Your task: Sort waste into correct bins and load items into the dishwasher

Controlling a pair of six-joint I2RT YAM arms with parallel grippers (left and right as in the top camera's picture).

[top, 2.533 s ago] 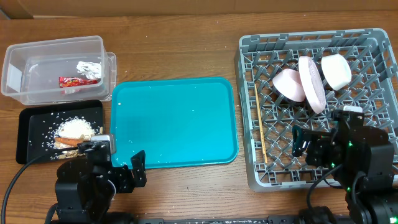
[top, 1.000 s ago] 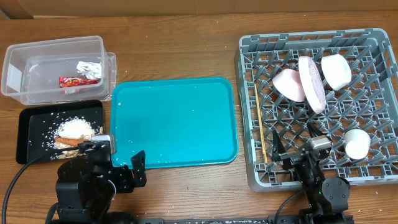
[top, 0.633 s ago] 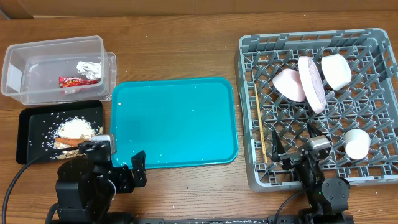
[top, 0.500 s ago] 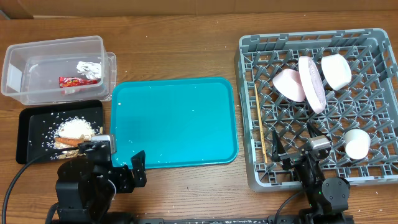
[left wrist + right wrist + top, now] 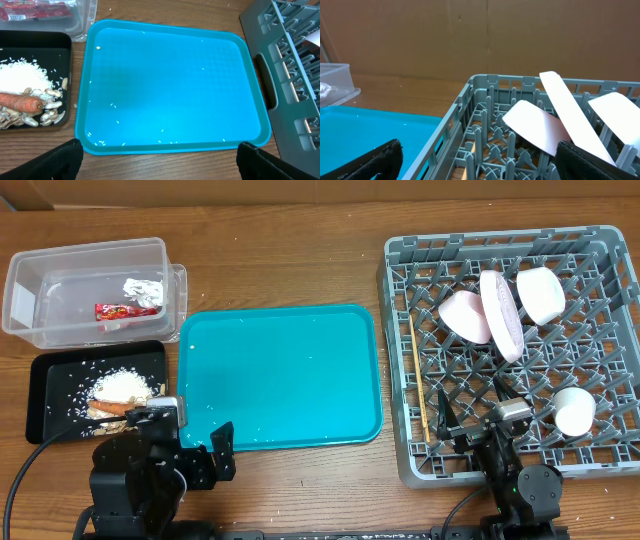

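The clear tub (image 5: pixel 60 265) holds the foil ball (image 5: pixel 143 288) and the red wrapper (image 5: pixel 125 310). The black tray (image 5: pixel 50 370) holds rice (image 5: pixel 118 385), the carrot (image 5: pixel 20 102) and nut shells (image 5: pixel 47 116). The grey rack (image 5: pixel 400 380) holds the plate (image 5: pixel 500 315) on edge, two bowls (image 5: pixel 465 317) (image 5: pixel 540 293), the cup (image 5: pixel 574 410) and chopsticks (image 5: pixel 418 380). My left gripper (image 5: pixel 190 448) is open and empty at the teal tray's near edge. My right gripper (image 5: pixel 470 415) is open and empty over the rack's near side.
The teal serving tray (image 5: pixel 280 375) lies between the bins and the rack, with a few rice grains on it (image 5: pixel 115 106). A cardboard wall (image 5: pixel 470 35) stands behind the table. The rack's far wall (image 5: pixel 470 95) is well ahead of my right gripper.
Since 2.5 s ago my right arm has left the rack's near right corner, and the cup now lies there. Nothing has moved in the last second.
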